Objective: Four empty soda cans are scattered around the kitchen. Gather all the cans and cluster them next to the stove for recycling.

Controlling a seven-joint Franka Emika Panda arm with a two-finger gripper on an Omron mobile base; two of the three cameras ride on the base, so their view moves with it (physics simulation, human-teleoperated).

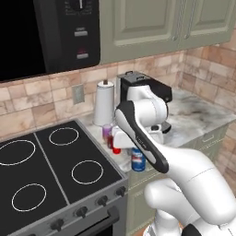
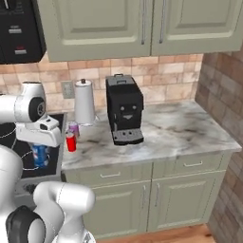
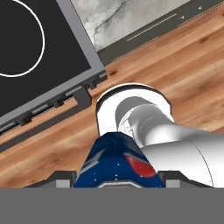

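Note:
My gripper [image 3: 118, 177] is shut on the blue soda can [image 3: 117, 164], whose red and white mark faces the hand camera. In the left base view this blue can [image 1: 138, 161] hangs upright under the hand, by the counter's front edge, just right of the stove [image 1: 46, 170]. From the right base view, the gripper [image 2: 40, 151] holds the blue can [image 2: 40, 155] near the stove's right rim. A red can [image 2: 70, 142] and a purplish-pink can [image 2: 73, 128] stand close together on the counter beside the stove. The red can [image 1: 116, 150] is partly hidden by my hand.
A white paper-towel roll [image 1: 104, 103] stands behind the cans at the wall. The black coffee machine [image 2: 124, 109] sits to their right on the marble counter [image 2: 180, 128]. The microwave [image 1: 46, 32] hangs above the stove. Wood floor [image 3: 175, 65] lies below the stove's front.

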